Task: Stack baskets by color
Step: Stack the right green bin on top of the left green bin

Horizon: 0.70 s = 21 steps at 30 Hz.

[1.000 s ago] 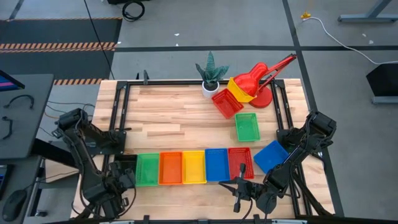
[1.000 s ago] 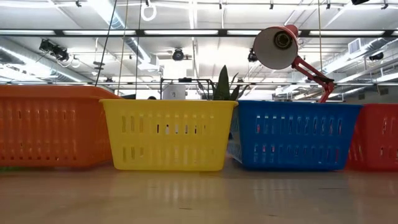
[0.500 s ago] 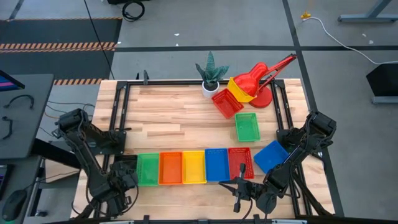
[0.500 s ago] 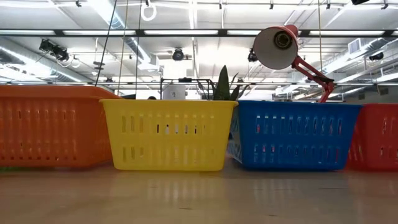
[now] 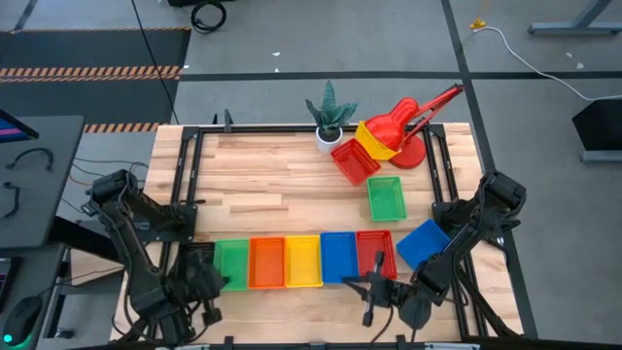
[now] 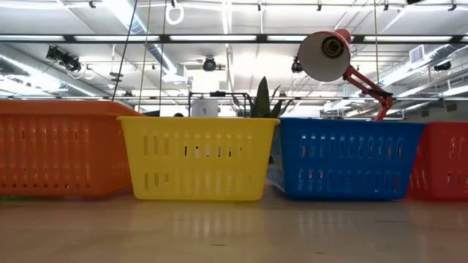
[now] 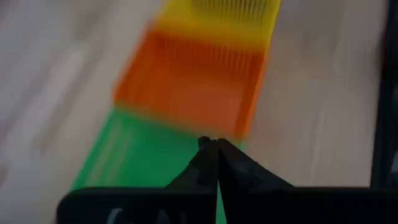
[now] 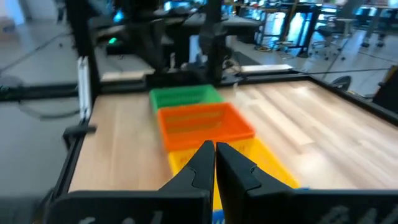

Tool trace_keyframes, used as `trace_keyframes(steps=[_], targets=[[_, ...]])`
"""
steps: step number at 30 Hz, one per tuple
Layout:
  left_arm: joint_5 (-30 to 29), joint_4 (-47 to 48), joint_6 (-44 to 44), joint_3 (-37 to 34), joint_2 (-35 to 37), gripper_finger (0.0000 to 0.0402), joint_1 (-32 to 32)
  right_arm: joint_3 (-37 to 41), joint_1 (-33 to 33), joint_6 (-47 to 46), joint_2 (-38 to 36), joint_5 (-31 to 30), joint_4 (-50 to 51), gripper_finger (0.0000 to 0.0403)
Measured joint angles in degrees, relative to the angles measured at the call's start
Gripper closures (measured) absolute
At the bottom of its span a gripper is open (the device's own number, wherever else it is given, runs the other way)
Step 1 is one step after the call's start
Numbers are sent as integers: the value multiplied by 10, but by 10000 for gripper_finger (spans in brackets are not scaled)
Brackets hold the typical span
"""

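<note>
High view: mesh-sided baskets (image 5: 286, 262) line up by color; left gripper (image 5: 216, 287) and right gripper (image 5: 362, 286) closed.

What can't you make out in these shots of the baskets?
- Black basket, high view: mostly hidden under the left arm.
- Green basket in the row, left wrist view: blurred, so whether it is a stack is unclear.
- Yellow basket at the back, high view: partly covered by the red lamp.
- Low view: row baskets hide the table behind.

Red desk lamp (image 5: 406, 124) at far table (image 5: 272, 190) edge, potted plant (image 5: 329, 117) just beside it
</note>
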<state>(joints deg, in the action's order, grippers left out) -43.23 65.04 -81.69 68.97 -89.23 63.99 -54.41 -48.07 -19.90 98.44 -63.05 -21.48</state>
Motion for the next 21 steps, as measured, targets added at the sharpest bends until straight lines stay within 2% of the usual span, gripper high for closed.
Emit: trace_keyframes(steps=[3,7,11,15,21], targets=[[-118,-39,21,0,0,389,-2,0,22,2,-40,7,12,384],[-214,-86,95,0,0,390,-10,0,74,-22,-114,92,99,395],[-243,-109,146,0,0,395,-24,0,144,-77,-164,160,243,398],[-256,-109,154,0,-11,390,-41,0,216,-136,-187,216,391,394],[-266,-108,155,0,-55,376,-58,0,299,-178,-193,285,538,394]])
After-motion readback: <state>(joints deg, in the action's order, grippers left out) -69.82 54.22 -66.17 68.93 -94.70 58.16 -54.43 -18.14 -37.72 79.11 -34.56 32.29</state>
